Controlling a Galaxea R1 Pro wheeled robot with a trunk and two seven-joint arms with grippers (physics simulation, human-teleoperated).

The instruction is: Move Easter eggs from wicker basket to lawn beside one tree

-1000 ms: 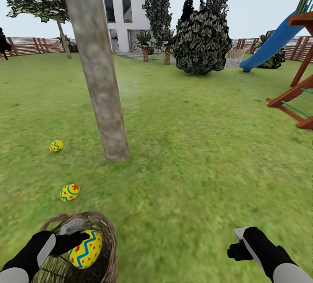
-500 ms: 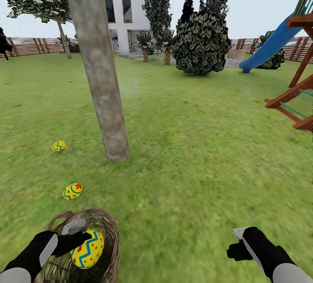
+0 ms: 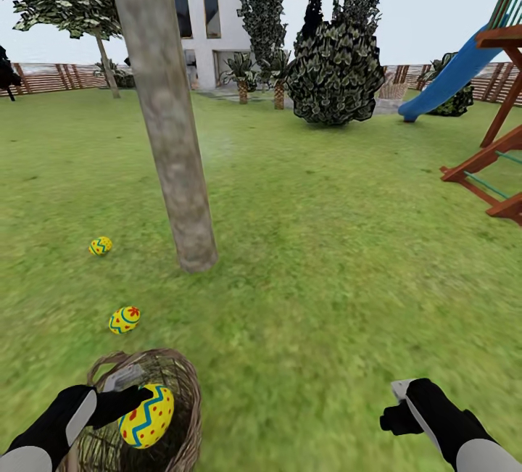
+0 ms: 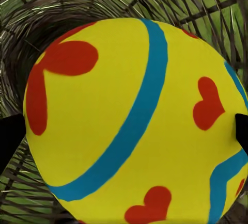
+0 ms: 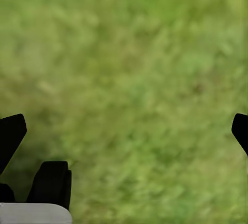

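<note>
Left gripper (image 3: 134, 401) clamped on third egg (image 3: 147, 415) above wicker basket (image 3: 181, 385); two eggs (image 3: 124, 319) (image 3: 100, 246) on lawn (image 3: 326, 276) near tree (image 3: 170, 131); right gripper (image 3: 399, 403) spread over grass, holding nothing.

A white house (image 3: 199, 15) with dark windows stands far behind. In front of it grow a round dark bush (image 3: 335, 69) and tall narrow trees (image 3: 262, 1). A blue slide (image 3: 453, 73) (part of a wooden playset (image 3: 500, 146)) is beside a brown slatted fence (image 3: 43, 77).

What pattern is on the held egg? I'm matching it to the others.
Yellow egg with blue bands and red heart-like marks; clearest in the left wrist view.
</note>
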